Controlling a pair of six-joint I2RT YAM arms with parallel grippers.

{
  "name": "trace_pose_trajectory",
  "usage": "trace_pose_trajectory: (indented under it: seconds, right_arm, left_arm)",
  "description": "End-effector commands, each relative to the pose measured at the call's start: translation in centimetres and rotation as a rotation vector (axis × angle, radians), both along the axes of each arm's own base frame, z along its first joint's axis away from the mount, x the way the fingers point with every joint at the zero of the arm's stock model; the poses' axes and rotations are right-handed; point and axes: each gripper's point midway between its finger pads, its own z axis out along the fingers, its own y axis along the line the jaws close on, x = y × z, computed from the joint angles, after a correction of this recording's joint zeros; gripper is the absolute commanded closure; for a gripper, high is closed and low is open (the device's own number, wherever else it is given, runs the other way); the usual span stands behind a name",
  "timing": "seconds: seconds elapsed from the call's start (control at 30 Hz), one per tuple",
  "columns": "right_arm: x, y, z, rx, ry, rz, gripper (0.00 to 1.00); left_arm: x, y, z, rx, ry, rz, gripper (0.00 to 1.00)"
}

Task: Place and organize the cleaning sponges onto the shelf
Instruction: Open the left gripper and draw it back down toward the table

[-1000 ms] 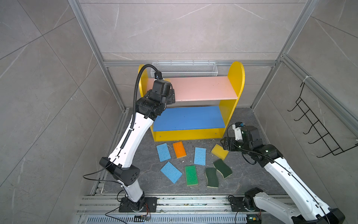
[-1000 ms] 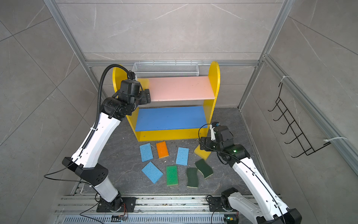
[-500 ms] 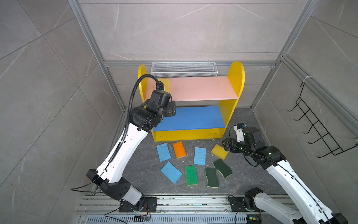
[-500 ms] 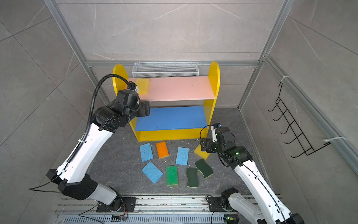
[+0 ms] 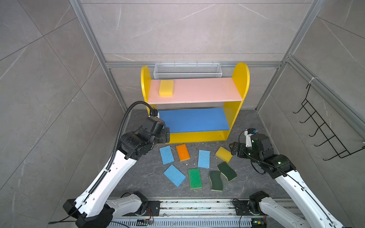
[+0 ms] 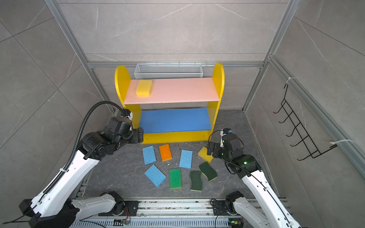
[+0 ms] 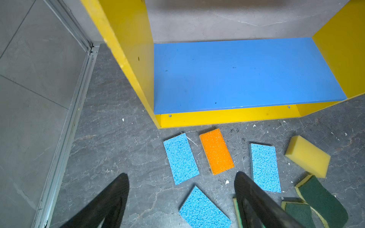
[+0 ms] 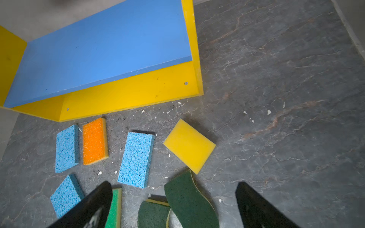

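Observation:
The yellow shelf holds one thick yellow sponge at the left end of its pink board. The other cleaning sponges lie on the floor in front: three light blue, one orange, one green, a yellow one and two dark green scourers. My left gripper hangs open and empty by the shelf's left front corner. Just right of the floor's yellow sponge, my right gripper is open and empty.
A white mesh basket hangs on the back wall behind the shelf. A black wire hook rack is on the right wall. The blue board is bare. Grey walls close in on both sides.
My left arm has drawn back and down from the pink board, uncovering the yellow sponge left there. My right gripper's jaws have spread a little wider.

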Motion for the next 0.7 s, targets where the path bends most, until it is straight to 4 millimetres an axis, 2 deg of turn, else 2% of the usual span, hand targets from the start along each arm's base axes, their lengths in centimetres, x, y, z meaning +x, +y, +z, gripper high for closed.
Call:
trace_pose_trajectory:
  seconds: [0.0,0.17,0.3,0.4,0.67]
  right_arm:
    - [-0.2,-1.0,-0.4,-0.017,0.017,-0.065,0.01]
    - [-0.2,-0.5,-1.6,-0.022,0.057,-0.035,0.02]
    - [-0.5,-0.7,-1.0,0.014,-0.023,-0.049,0.02]
    - [-0.7,-1.0,-1.1,-0.007,-0.022,-0.044,0.01]
    - [-1.6,-0.9,-4.6,-0.067,0.157,-0.023,0.03]
  left_arm:
    - [-1.3,1.4,-2.0,0.019,0.054,0.055,0.14]
    - [-2.9,3.1,-4.2,0.016,0.075,0.112,0.14]
    - [-4.1,3.8,-6.3,-0.031,0.094,0.146,0.14]
    - [-4.7,3.5,-7.8,-0.058,0.13,0.141,0.14]
    - [-5.1,3.5,-9.2,-0.067,0.151,0.149,0.14]
